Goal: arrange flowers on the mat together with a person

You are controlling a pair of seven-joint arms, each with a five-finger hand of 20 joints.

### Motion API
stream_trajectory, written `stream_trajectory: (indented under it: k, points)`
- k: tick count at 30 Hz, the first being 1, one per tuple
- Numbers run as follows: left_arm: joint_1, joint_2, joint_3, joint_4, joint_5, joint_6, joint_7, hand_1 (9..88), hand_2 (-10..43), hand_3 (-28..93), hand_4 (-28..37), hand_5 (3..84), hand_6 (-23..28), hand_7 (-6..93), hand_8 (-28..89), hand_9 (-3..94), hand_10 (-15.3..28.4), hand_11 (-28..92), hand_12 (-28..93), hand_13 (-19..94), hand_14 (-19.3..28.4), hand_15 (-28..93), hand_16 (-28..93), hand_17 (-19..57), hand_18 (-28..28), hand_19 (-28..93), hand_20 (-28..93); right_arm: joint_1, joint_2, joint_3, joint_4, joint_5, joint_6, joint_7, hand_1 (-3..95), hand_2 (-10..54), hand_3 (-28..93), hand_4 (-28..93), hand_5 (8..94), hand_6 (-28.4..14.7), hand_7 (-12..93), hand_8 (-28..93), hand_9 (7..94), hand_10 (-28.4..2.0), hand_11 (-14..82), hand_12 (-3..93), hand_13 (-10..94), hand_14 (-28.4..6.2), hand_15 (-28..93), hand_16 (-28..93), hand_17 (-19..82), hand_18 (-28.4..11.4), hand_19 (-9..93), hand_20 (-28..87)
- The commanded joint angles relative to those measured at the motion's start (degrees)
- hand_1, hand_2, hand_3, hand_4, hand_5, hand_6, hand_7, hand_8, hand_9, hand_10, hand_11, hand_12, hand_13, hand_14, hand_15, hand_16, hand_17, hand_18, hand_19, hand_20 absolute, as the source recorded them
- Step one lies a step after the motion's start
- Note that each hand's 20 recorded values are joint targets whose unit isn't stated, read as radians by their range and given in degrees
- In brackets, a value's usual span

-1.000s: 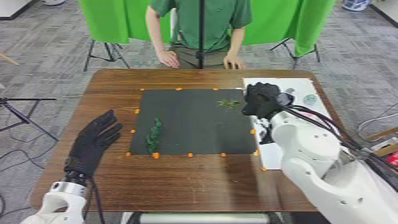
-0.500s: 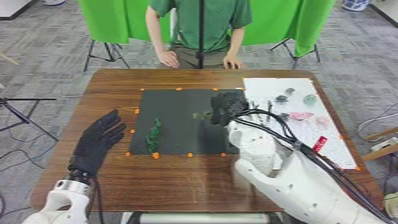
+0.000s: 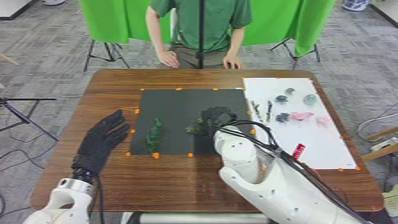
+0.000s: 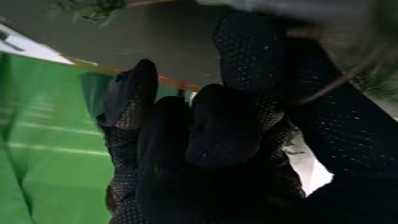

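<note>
Presently, the placing step appears in hand: the right hand (image 4: 222, 127) pinches a sprig (image 3: 194, 129) by its stem, foliage beside the fingers, above the mat (image 3: 178, 107). Next: align, lower, then spread fingers to release.

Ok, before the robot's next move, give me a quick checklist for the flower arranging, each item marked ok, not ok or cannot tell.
1. Right hand has the sprig's stem between thumb and finger: ok.
2. Held sprig over the mat: ok.
3. Held sprig touching the mat: cannot tell.
4. Left hand beside the mat, not on it: ok.
5. Person's hands off the mat: ok.
6. Pink flowers moved onto the mat: not ok, they're on the white sheet.
</note>
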Motion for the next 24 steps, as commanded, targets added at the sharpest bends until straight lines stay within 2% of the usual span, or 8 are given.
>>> stream_trajectory:
  k: [1,6,14,17,24]
  points:
    - [-0.48,0.80,1.15,0.82,0.14,-0.88,-1.26,26.1,-1.6,70,-28.3,31.1,4.2,19.5,-11,21.6,11.5,25,12,22,14.4,24,-2,-9.7,21.6,45,3,-1.34,-5.70,0.58,1.49,2.14,0.69,2.09,24.1,-2.4,80,-25,87.3,1.8,54,-12,87.6,-8.4,67.2,46.1,84,-8.1,89,31,43,-21.6,92,30]
    - [-0.54,1.30,1.65,0.87,0.03,-0.94,-1.43,26.2,-1.6,70,-28.3,31.1,4.2,19.3,-11,21.7,11.5,25,12,22,14.4,24,-2,-9.6,21.5,45,3,-1.49,-7.16,1.32,1.43,3.30,1.70,3.05,21.1,0.7,79,-25,88.3,0.8,44,-10,89.2,-7.7,64.8,45.5,86,-6.9,87,31,46,-21.6,93,28]
    - [-1.02,1.78,2.35,0.99,0.07,-1.23,-2.06,26.2,-1.5,70,-28.3,31.2,4.2,19.4,-11,21.6,11.4,25,12,22,14.4,24,-2,-9.6,21.5,45,3,-1.37,-9.77,2.28,2.64,4.57,1.77,5.06,21.2,2.5,79,-24,89.5,0.4,38,-9,92.9,-5.7,60.9,42.9,91,-4.2,82,30,52,-20.6,93,27]
    - [-1.16,1.78,2.43,1.05,0.11,-1.20,-1.96,26.2,-1.5,70,-28.3,31.1,4.1,19.5,-11,21.6,11.5,25,12,22,14.4,24,-2,-9.6,21.6,45,3,-0.92,-10.18,2.64,2.84,5.54,-0.36,6.06,21.8,3.0,79,-24,89.9,0.4,36,-8,93.7,-4.8,61.1,39.3,93,-2.9,80,30,55,-19.3,93,25]
    - [-1.23,1.57,2.27,1.26,0.10,-1.31,-2.30,26.3,-1.5,70,-28.3,31.2,4.1,19.6,-11,21.6,11.4,25,12,22,14.4,24,-2,-9.7,21.6,45,3,-2.17,-11.08,4.98,2.49,10.27,0.04,8.09,21.2,5.4,78,-24,89.0,-0.4,32,-9,93.7,-4.1,61.2,35.3,94,-1.8,80,26,57,-18.6,93,22]
